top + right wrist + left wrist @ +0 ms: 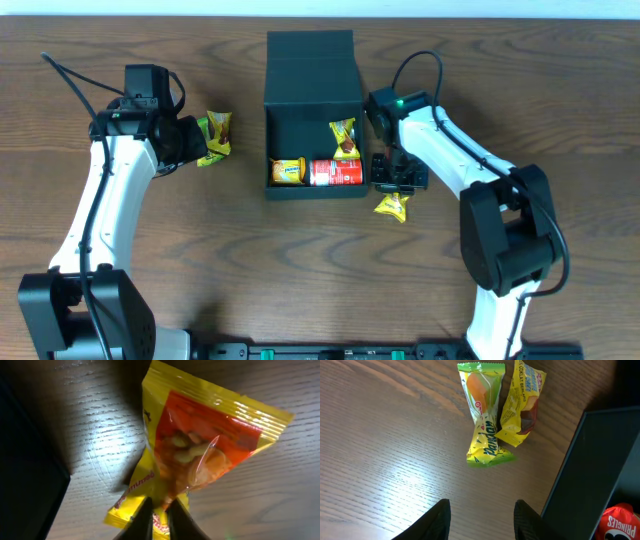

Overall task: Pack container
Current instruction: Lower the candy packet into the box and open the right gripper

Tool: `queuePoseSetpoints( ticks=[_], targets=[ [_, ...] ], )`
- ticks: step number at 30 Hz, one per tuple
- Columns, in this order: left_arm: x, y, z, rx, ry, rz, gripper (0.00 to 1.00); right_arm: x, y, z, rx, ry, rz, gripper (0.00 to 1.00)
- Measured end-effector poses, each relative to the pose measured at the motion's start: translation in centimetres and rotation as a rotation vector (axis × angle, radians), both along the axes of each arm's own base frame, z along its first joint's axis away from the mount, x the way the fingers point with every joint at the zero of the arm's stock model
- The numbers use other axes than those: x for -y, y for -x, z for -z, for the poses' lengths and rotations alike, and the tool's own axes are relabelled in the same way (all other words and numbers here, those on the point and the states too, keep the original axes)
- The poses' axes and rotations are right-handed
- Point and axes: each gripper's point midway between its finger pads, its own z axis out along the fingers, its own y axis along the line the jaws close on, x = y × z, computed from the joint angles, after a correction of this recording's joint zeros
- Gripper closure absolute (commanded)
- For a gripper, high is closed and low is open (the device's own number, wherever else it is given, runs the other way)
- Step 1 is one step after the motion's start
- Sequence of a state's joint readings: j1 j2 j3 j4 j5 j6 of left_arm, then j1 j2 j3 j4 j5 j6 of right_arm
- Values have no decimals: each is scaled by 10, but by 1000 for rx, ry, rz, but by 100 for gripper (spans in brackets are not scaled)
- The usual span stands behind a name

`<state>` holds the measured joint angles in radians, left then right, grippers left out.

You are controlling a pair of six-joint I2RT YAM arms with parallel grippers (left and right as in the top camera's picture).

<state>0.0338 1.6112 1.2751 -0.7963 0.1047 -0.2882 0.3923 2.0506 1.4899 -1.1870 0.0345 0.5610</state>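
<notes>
The container [312, 130] sits in the middle of the table [260, 260] with its lid flipped back, and a red can [336, 173] already lies inside. The right gripper [159, 505] is just beside the container's right wall. It is pinched shut on the lower body of a yellow snack packet [200, 455]. The slippery packet can still slide out and drop when it goes up. It hangs floppy too, so it can bump the container's wall and fall outside. The left gripper [482, 505] is open with nothing in it, only bare table between its fingers. In front of it lie 2 packets, a green packet [482, 420] and a yellow chocolate packet [522, 405], touching each other. Since they touch, a grab can catch both at once or push 1 away. The red can says "PRINGLES" in the left wrist view. The yellow chocolate packet says "COKLAT BERLAPIS". The green packet's word starts with "Pand", and the rest is hard to read. The writing on the held packet is too blurry to read.
</notes>
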Motion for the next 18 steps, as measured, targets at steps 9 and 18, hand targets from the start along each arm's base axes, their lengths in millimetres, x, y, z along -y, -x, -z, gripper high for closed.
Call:
queuePoseSetpoints(
  ticks=[9,18],
  targets=[
    [0,0,0,0,0,0,58,1,-3,0,15,10,-1,99],
    [0,0,0,-1,0,0,58,-3,-69,-67,218,27,-49,98]
  ],
)
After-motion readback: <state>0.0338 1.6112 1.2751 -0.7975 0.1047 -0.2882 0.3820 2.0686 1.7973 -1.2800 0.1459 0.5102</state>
